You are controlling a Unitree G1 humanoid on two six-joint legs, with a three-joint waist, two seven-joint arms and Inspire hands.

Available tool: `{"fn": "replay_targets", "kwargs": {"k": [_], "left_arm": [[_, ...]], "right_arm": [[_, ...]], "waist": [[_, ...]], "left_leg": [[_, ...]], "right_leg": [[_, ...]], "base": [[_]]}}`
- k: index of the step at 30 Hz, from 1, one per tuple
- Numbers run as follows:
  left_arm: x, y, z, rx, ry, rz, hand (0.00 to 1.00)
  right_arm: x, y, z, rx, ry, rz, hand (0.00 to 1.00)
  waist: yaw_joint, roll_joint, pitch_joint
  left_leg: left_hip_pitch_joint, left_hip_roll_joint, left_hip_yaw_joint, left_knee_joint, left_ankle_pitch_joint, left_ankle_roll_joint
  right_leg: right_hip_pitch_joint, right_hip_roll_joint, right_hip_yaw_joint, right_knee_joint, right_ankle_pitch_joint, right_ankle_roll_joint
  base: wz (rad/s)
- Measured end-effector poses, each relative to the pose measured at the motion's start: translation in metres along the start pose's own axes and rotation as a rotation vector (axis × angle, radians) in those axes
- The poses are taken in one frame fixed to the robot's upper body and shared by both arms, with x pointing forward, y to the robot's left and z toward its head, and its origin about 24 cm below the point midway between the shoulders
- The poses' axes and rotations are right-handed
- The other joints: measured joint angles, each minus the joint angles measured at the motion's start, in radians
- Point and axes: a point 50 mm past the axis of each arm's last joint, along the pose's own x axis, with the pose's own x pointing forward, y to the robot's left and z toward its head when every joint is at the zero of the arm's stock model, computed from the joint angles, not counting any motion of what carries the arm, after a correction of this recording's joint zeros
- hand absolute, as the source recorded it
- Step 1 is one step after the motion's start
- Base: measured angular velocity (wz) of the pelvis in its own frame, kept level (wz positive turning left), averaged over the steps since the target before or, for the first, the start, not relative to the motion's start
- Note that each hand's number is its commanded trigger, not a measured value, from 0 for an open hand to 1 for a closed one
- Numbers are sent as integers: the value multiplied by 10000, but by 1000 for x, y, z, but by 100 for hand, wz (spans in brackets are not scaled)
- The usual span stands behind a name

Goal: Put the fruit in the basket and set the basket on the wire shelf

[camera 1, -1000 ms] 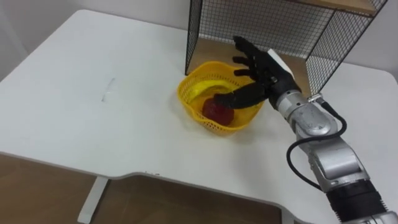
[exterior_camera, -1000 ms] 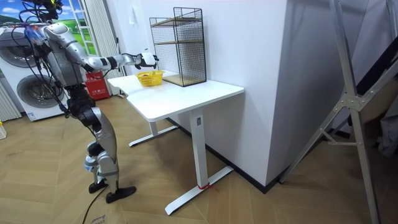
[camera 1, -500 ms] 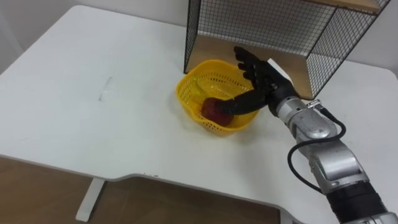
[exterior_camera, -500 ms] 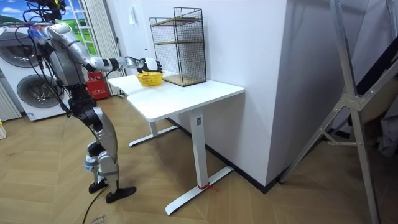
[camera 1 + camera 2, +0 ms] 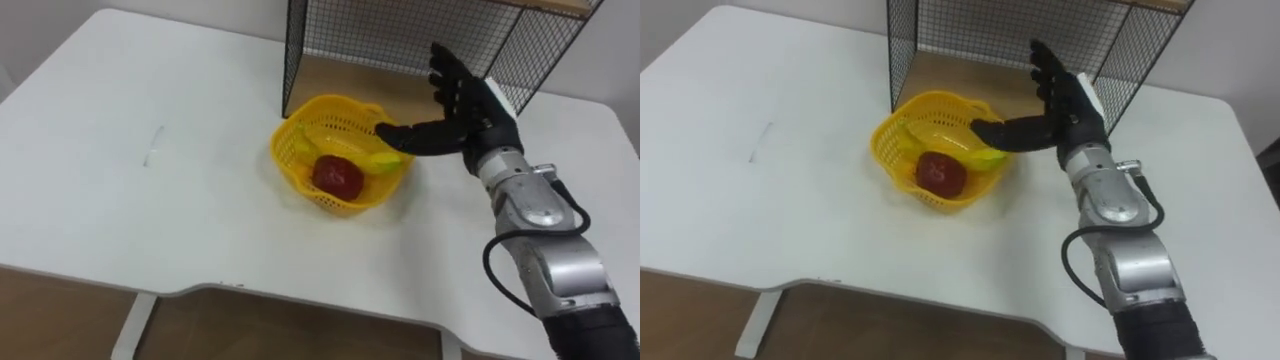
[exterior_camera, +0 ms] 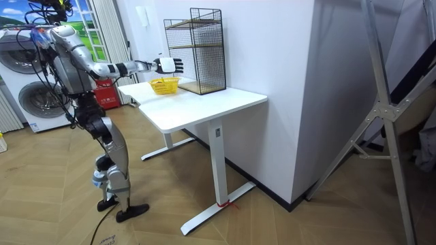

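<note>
The yellow basket [image 5: 288,166] sits on the white surface [image 5: 150,220] near its far edge, just in front of the front left corner of the wire shelf [image 5: 400,30], which stands along that far edge. Inside the basket lie a red apple [image 5: 337,176], towards the near side, and a yellow banana [image 5: 372,158] curving along the far and right side.

The right arm reaches in from the lower right, its forearm stretched forward over the surface. The right hand [image 5: 465,105] is held up just right of the basket, in front of the shelf's open face, palm turned towards the basket. Its fingers [image 5: 445,70] are released and straight, pointing up and away, grasping nothing; the thumb sticks out sideways over the basket's right rim.

In the room view the robot stands upright at the surface's end on the room view's left, with the right hand [image 6: 165,65] raised above the basket.
</note>
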Motion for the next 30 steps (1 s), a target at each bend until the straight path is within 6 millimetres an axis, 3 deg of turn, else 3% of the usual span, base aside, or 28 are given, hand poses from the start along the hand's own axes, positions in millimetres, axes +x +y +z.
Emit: {"fn": "replay_targets", "kwargs": {"k": [4, 5, 9, 12, 16, 20, 23, 27, 30], "left_arm": [[0, 12, -12, -3030, 710, 878, 0], [0, 17, -18, -4175, 1053, 1350, 0], [-1, 41, -29, -8086, 2099, 3216, 0], [-4, 62, -18, -9318, 1803, 4637, 0], [-25, 108, 33, -10862, -300, 7056, 0], [-69, 149, 87, -11758, -3439, 9249, 0], [-102, 167, 114, -11928, -5370, 10747, 0], [-141, 179, 136, -11942, -7608, 11682, 0], [-159, 171, 152, -11820, -8863, 11526, 0]], "right_arm": [[-16, -20, -19, 745, 632, -1152, 0], [-24, -27, -26, 800, 857, -1481, 0], [-41, -54, -38, 922, 1292, -3054, 0], [-51, -64, -44, 820, 1501, -3819, 0], [-65, -66, -49, 380, 1671, -4360, 0], [-82, -69, -56, 132, 1973, -4707, 0], [-90, -72, -60, -162, 2131, -4913, 0], [-91, -75, -59, -223, 2084, -5088, 0], [-90, -72, -58, -21, 1966, -5040, 0]], "waist": [[61, 153, -12], [74, 216, -58], [135, 466, -31], [186, 516, -22], [419, 584, -82], [556, 538, -150], [610, 613, -102], [557, 643, -82], [434, 649, -43]], "left_leg": [[132, 13, 22, -41, 0, 1], [170, 12, 17, -63, 0, 1], [205, 12, 38, -71, 1, 6], [201, 7, 41, -62, 4, -1], [136, -39, 40, -44, 45, -37], [157, -82, -1, -51, 70, -25], [167, -38, 42, -53, 69, -17], [188, -37, 33, -53, 69, -18], [150, -102, -6, -40, 69, -17]], "right_leg": [[88, 9, 60, 1, -1, 1], [111, 6, 54, 14, -6, 8], [107, -32, 106, 102, -18, 20], [90, -36, 121, 129, -23, 12], [-35, -42, 187, 268, -52, -22], [-19, -72, 153, 290, -63, -18], [-50, -81, 183, 309, -68, -7], [-33, -71, 170, 271, -70, -4], [-53, -78, 161, 264, -72, -1]], "base": [[-3], [0], [-2], [0], [0], [0], [-5], [0], [3]]}}
